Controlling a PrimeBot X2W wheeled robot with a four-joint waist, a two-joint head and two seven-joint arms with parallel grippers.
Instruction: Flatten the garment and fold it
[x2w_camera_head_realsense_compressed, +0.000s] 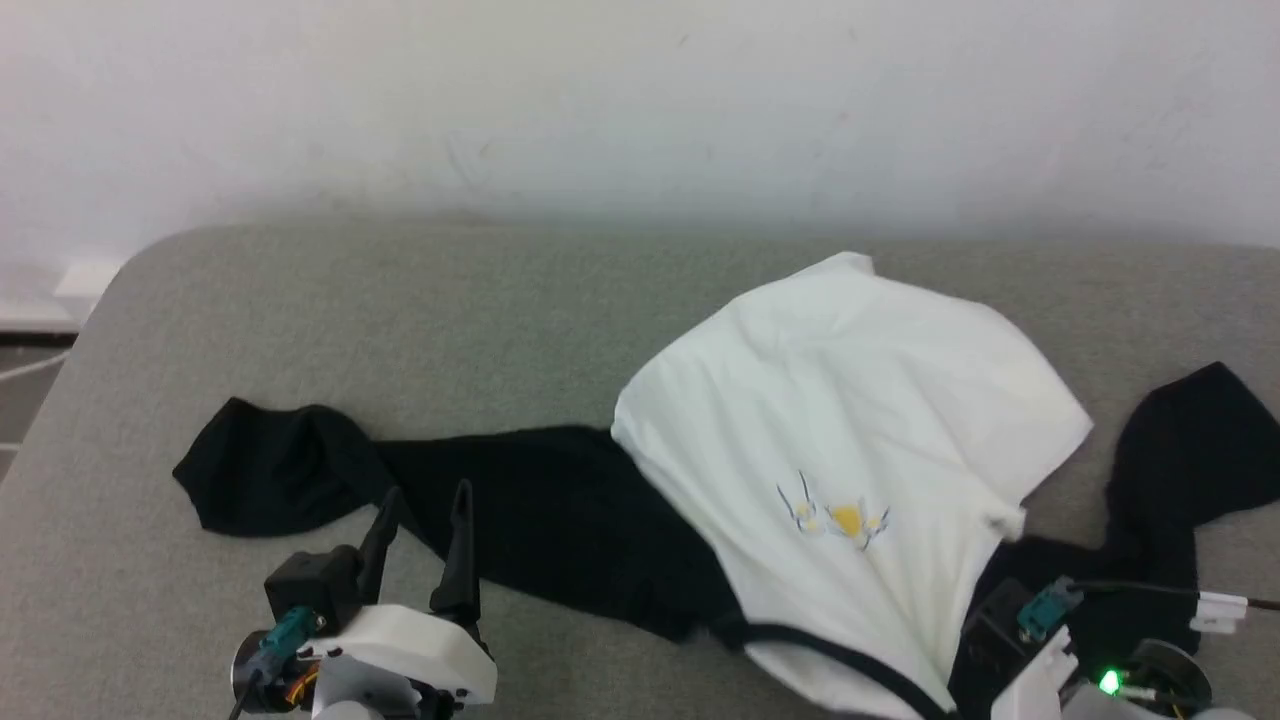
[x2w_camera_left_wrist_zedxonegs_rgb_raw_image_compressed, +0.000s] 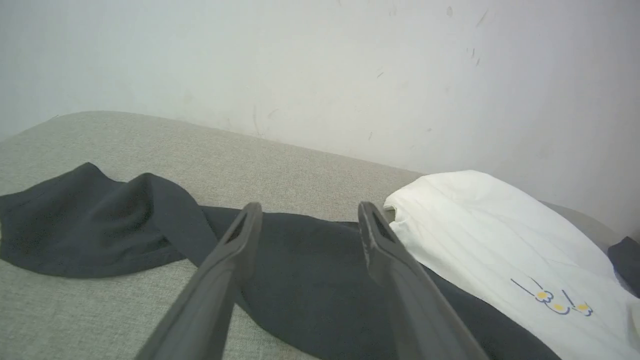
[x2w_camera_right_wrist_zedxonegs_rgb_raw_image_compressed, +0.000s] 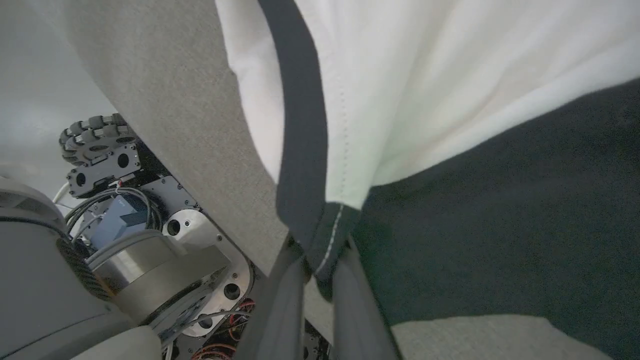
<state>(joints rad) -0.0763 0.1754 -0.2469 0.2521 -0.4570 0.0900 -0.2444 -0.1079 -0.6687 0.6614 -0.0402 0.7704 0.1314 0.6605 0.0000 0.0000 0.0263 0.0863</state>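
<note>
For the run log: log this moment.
left gripper: fingers open, over black sleeve | right gripper: shut on black collar | cream-white long-sleeved shirt: rumpled

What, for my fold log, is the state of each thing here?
garment: unfolded, rumpled, sleeves spread out sideways.
left gripper: open, empty, over a black sleeve.
right gripper: shut on the garment's black collar.

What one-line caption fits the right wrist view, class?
Right gripper, jaws shut on the shirt at its black collar, at the table edge.
</note>
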